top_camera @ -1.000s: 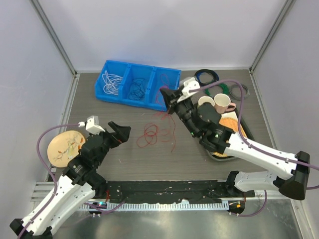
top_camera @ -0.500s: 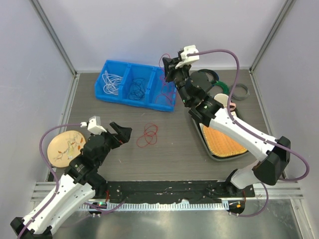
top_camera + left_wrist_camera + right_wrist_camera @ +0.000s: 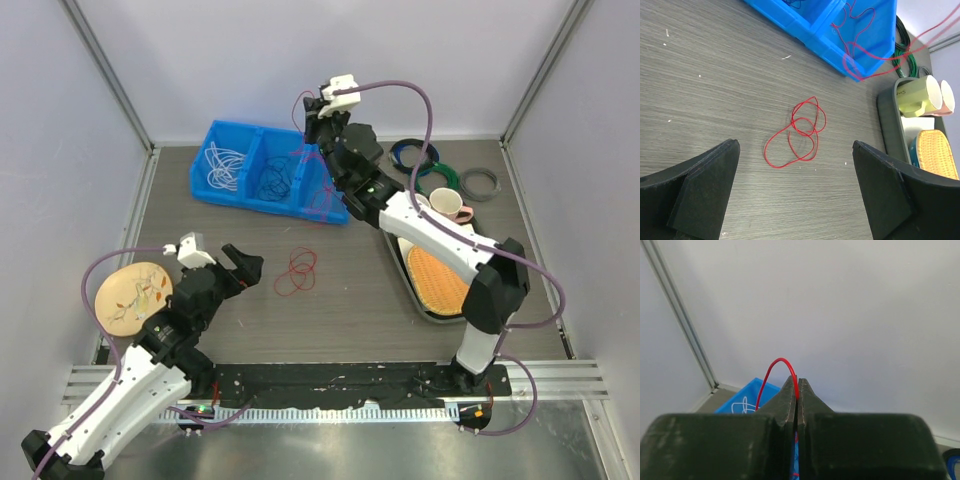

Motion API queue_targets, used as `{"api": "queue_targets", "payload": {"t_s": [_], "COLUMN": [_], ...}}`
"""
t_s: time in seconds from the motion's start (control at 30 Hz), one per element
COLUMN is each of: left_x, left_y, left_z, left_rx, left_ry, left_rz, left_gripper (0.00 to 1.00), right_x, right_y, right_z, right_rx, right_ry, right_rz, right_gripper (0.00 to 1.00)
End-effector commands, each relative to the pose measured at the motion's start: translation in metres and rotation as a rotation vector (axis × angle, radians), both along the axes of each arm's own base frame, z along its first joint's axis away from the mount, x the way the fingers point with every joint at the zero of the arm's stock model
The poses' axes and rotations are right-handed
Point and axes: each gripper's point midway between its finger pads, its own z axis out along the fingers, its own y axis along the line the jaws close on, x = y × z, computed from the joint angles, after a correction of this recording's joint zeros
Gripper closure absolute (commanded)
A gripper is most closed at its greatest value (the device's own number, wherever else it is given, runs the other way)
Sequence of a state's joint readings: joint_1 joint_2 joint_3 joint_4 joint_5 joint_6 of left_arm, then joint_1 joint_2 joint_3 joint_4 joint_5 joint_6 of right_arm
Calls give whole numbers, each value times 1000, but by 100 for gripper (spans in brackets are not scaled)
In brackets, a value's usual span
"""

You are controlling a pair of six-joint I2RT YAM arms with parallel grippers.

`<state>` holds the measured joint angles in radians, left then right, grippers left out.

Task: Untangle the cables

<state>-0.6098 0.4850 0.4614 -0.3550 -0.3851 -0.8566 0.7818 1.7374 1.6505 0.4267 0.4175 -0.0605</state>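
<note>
Your right pincer [image 3: 797, 390] has climbed high above the blue bin [image 3: 232, 197], clamped tight on a red cable [image 3: 776, 363] that trails below it into the end compartment. That strand is now clear of the second red cable [image 3: 799, 131], which lies on the surface [image 3: 360, 320] before your widely spread, empty left pincer [image 3: 245, 262].

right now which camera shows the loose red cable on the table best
Left wrist: the red cable lies whole, large, loops distinct. Top external shows it whole but small. Right wrist shows only another, pinched red strand.
</note>
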Motion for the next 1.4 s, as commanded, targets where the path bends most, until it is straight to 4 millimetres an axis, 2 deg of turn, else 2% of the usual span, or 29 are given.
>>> {"api": "queue_targets", "payload": {"t_s": [0.0, 0.17, 0.27, 0.3, 0.33, 0.37, 0.4, 0.43, 0.7, 0.8, 0.83, 0.87, 1.0, 1.07, 1.2, 1.27, 1.37], "left_x": [4, 5, 6, 6, 6, 7, 7, 7, 10, 10, 10, 11, 10, 10, 10, 10, 10], "left_y": [8, 10, 9, 9, 9, 9, 9, 9, 9, 9, 8, 9, 9, 9, 9, 9, 8], "left_z": [10, 10, 10, 10, 11, 10, 9, 9, 7, 7, 7, 8, 6, 7, 6, 6, 5], "left_rx": [9, 15, 17, 19, 20, 23, 29, 30, 45, 46, 46, 44, 47, 46, 46, 45, 46], "left_ry": [-31, -33, -35, -34, -34, -32, -28, -28, -22, -21, -20, -23, -21, -22, -23, -23, -20], "left_rz": [40, 49, 48, 50, 48, 47, 49, 49, 55, 57, 54, 55, 55, 53, 55, 53, 50], "left_gripper": [0, 0, 0, 0, 0, 0, 0, 0, 0, 0, 0, 0, 0, 0, 0, 0, 0], "right_x": [16, 43, 58, 69, 71, 75, 84, 85, 106, 111, 114, 115, 126, 128, 129, 129, 129], "right_y": [-19, -23, -29, -28, -31, -33, -29, -32, -38, -33, -33, -34, -34, -34, -34, -35, -40], "right_z": [30, 16, 17, 7, 20, 20, 10, 23, 5, -19, -35, -39, -85, -101, -140, -152, -180], "right_rx": [42, 41, 51, 36, 47, 39, 23, 35, -11, -18, -28, -15, -24, -16, -17, -19, -26], "right_ry": [-78, -57, -61, -49, -68, -65, -51, -69, -48, -10, 14, 13, 92, 120, 182, 204, 263], "right_rz": [-107, -135, -154, -160, -167, -181, -192, -200, -262, -234, -232, -232, -223, -221, -219, -223, -256], "right_gripper": [99, 99, 99, 99, 99, 99, 99, 99, 99, 99, 99, 99, 99, 99, 99, 99, 99]}}
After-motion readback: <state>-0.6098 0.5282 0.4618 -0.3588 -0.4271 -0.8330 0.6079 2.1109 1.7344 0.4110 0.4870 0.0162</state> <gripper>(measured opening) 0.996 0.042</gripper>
